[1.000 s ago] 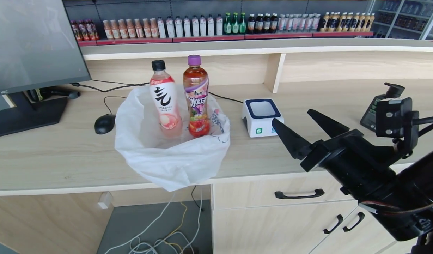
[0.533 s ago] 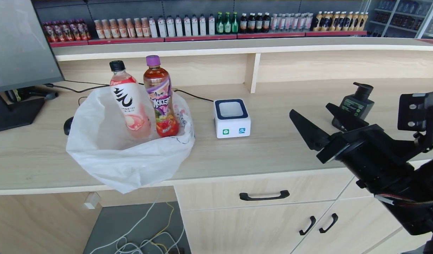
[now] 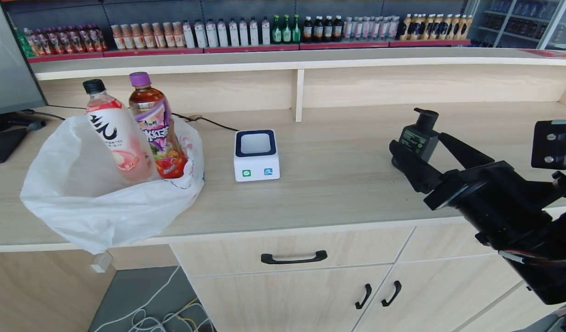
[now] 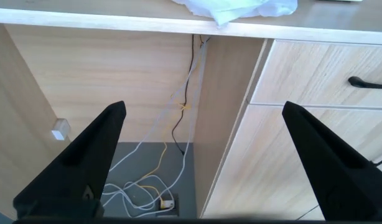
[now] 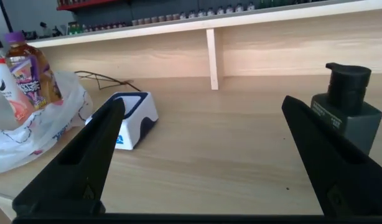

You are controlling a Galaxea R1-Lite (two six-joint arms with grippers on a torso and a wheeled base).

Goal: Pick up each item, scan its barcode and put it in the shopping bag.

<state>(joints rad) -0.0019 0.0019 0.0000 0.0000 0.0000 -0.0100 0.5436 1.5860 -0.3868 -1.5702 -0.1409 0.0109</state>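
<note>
Head view: the right gripper (image 3: pixel 417 144), jaws spread wide, sits near the dark pump bottle (image 3: pixel 414 136), not lined up to grasp this last item outside the shopping bag (image 3: pixel 103 207)

Left of frame, two bottles (image 3: pixel 151 133) in shopping bag (image 3: pixel 103 207) on tabletop (image 3: pixel 338 184). Scanner (image 3: pixel 256 154) at centre. Pump bottle (image 3: pixel 419 138) right of frame.
</note>
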